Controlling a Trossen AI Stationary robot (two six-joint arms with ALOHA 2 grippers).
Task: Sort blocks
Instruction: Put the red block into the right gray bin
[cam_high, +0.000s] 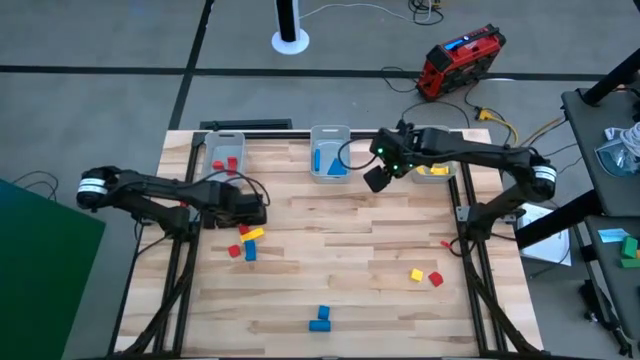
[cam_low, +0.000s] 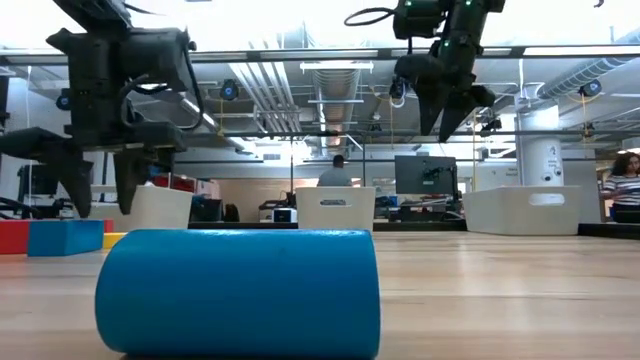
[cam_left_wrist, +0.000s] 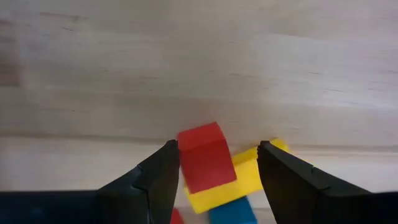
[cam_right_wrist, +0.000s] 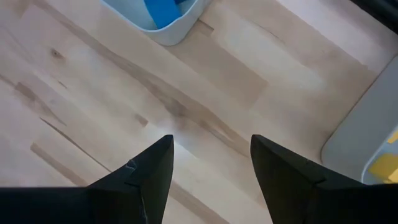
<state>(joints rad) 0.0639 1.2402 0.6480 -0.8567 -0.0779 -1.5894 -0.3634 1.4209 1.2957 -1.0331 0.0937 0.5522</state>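
pale wooden planks make up the table (cam_high: 340, 290), with three clear bins along its far edge: a left bin (cam_high: 224, 152) holding red blocks, a middle bin (cam_high: 329, 152) holding blue, a right bin (cam_high: 436, 168) holding yellow; loose blocks lie scattered nearer the front, among them a blue pair (cam_high: 320, 319) and a yellow and red pair (cam_high: 426, 276); the left gripper (cam_high: 252, 212) hangs just above a small heap on the left side, its fingers spread and holding nothing; in the left wrist view a red cube (cam_left_wrist: 205, 156) sits between those fingers, resting on a yellow bar (cam_left_wrist: 233, 177) that crosses a blue block (cam_left_wrist: 233, 211) beneath; the cube lies straight ahead between the jaws, nearer one finger than the other, so a straight drop and squeeze looks like the coming move, with a risk of nudging the yellow bar; the left arm is far the nearer; the right gripper (cam_high: 378, 175) hovers spread and empty between the middle and right bins.
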